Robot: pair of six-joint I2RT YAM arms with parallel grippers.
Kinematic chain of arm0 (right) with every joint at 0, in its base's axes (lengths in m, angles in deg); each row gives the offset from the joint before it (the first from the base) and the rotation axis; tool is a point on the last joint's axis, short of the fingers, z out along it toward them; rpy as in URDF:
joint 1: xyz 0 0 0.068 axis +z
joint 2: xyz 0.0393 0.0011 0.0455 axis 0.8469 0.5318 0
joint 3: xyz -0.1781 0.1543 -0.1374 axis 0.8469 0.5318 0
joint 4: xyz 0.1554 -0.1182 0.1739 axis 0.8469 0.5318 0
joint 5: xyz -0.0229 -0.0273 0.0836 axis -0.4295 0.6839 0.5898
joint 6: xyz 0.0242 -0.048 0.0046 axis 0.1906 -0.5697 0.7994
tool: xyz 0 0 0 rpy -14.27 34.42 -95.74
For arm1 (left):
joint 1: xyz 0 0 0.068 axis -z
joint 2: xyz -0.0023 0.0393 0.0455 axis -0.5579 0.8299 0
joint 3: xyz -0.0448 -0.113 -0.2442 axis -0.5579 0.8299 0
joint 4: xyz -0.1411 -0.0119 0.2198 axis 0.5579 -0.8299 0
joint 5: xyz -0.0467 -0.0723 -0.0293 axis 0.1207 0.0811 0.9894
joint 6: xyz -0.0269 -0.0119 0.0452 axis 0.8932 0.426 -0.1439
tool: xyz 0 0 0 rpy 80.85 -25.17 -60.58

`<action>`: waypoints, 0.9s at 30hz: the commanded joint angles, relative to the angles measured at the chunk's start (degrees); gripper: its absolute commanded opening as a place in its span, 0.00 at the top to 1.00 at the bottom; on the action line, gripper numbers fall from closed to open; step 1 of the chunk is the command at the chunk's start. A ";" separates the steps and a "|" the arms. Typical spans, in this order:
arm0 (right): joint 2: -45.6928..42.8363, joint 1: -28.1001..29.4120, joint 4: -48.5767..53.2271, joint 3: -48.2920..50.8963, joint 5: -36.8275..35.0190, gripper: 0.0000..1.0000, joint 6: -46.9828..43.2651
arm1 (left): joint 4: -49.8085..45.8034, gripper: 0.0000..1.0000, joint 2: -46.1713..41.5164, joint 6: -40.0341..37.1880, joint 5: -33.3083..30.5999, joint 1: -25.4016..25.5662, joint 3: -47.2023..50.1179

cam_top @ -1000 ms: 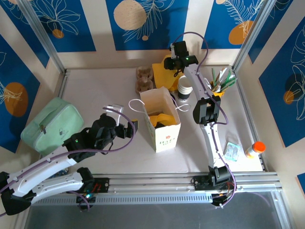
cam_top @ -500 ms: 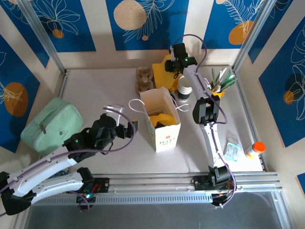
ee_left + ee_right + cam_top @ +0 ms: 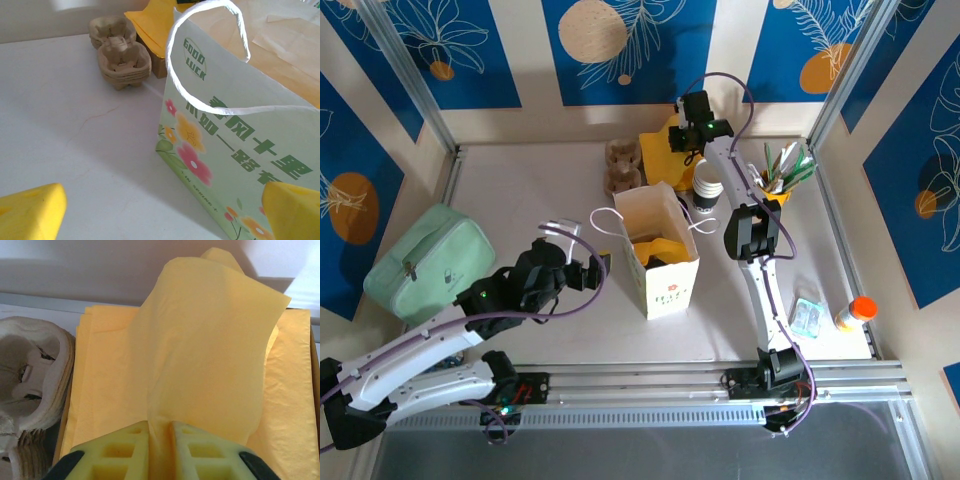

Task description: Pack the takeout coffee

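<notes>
At the far left of the worktop (image 3: 520, 190) lies a pale green lunch bag (image 3: 428, 262), and just right of it the left arm (image 3: 440, 345) reaches in from the near edge. The left fingers (image 3: 30, 212) are spread wide and grip nothing. They face the printed left side of the paper bag (image 3: 662, 250), near it but apart. Behind the bag, at the back, sits a stack of pulp cup carriers (image 3: 620, 165), then a pile of yellow napkins (image 3: 658, 148). The right fingers (image 3: 131, 442) are closing on one napkin sheet (image 3: 200, 355), which stands up from the pile in a loose fold. Right of that come a stack of lidless cups (image 3: 708, 183) and a holder of cutlery (image 3: 780, 172). Near the front right corner are a small packet (image 3: 807, 315) and an orange-capped bottle (image 3: 857, 312). The takeout coffee I cannot pick out with certainty. A dark shape (image 3: 656, 263) low inside the paper bag, beside yellow paper, may be its black lid. If so, it is already packed, and its axis is hidden. I judge that the napkin goes in next. That move turns on the bag's open mouth lying toward the near edge and slightly left of the right fingers, with the cup stack close beside the path. The left fingers are the nearer to the bag and could steady it.
</notes>
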 commanded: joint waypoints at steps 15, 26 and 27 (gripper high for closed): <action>-8.73 -0.17 2.81 -4.03 2.74 0.95 0.69 | 0.57 0.00 -1.58 0.31 0.13 -0.47 -0.09; -22.26 -0.66 8.90 -3.82 8.20 1.00 3.28 | 1.03 0.00 -2.19 0.34 0.69 -0.46 -0.62; -23.78 -0.71 9.69 -3.81 8.98 1.00 3.78 | 1.08 0.00 -2.12 0.36 0.72 -0.51 -0.87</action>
